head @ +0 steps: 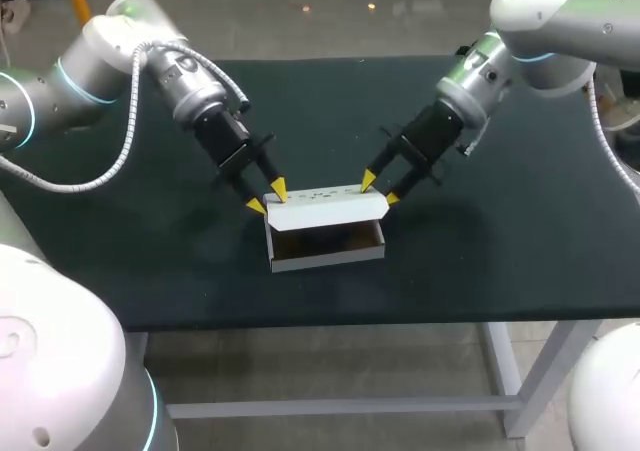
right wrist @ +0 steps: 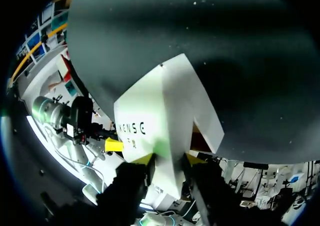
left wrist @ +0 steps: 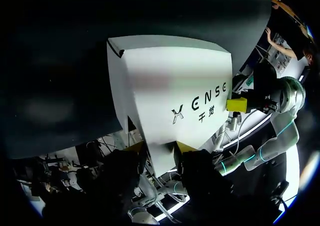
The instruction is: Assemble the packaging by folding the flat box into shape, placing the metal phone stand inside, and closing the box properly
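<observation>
Pinching the lid (head: 325,209) of the open box (head: 325,246) at the middle of the table (head: 150,271), left gripper (head: 267,196) and right gripper (head: 379,189) each clamped on one end, and judging the card light, thin, easily creased, best held near folds.

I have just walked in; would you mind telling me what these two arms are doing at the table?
Both arms are working on a small white cardboard box in the middle of the dark green table. The left gripper pinches one end of the box's white lid flap, and the right gripper pinches the other end. The box is folded into shape but not yet closed. Whether anything lies inside is hard to tell.
</observation>
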Robot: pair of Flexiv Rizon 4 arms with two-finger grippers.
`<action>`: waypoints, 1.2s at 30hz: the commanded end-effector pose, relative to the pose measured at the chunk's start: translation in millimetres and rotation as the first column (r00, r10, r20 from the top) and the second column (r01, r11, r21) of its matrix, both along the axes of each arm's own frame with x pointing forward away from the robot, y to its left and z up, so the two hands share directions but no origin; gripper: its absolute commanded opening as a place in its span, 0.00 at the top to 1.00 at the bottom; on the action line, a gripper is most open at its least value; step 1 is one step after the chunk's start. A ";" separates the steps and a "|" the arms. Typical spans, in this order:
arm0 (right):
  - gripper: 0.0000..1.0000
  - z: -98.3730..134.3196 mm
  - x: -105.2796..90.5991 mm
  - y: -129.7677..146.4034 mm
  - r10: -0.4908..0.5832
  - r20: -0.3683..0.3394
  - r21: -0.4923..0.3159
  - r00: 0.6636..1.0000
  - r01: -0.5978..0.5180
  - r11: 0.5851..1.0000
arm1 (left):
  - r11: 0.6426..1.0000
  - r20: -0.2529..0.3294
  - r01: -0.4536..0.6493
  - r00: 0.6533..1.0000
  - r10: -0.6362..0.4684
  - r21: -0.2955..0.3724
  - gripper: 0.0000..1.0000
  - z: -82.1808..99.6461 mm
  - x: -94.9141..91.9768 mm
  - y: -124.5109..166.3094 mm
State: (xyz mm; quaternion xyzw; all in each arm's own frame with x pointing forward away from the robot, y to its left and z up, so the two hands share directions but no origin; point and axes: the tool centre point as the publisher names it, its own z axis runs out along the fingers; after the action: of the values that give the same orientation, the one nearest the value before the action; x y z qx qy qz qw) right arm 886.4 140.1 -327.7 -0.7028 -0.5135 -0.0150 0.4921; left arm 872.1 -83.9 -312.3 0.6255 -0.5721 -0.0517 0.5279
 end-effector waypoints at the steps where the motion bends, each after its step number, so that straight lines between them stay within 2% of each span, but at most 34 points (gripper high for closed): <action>1: 0.59 0.9 4.4 7.8 0.008 -0.010 0.003 1.000 -0.008 1.000 | 1.000 -0.013 0.014 1.000 -0.014 -0.005 0.62 -2.8 4.5 -9.2; 36: 0.58 8.5 13.6 7.2 0.006 -0.034 0.018 0.999 -0.006 1.000 | 1.000 -0.064 0.009 0.998 -0.009 0.000 0.64 2.8 15.5 -1.2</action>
State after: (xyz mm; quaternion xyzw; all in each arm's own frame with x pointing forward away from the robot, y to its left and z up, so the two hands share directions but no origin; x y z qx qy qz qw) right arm 895.9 143.4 -319.7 -0.6990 -0.5063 -0.0104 0.5049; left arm 882.8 -82.6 -308.1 0.6244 -0.5574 -0.0689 0.5428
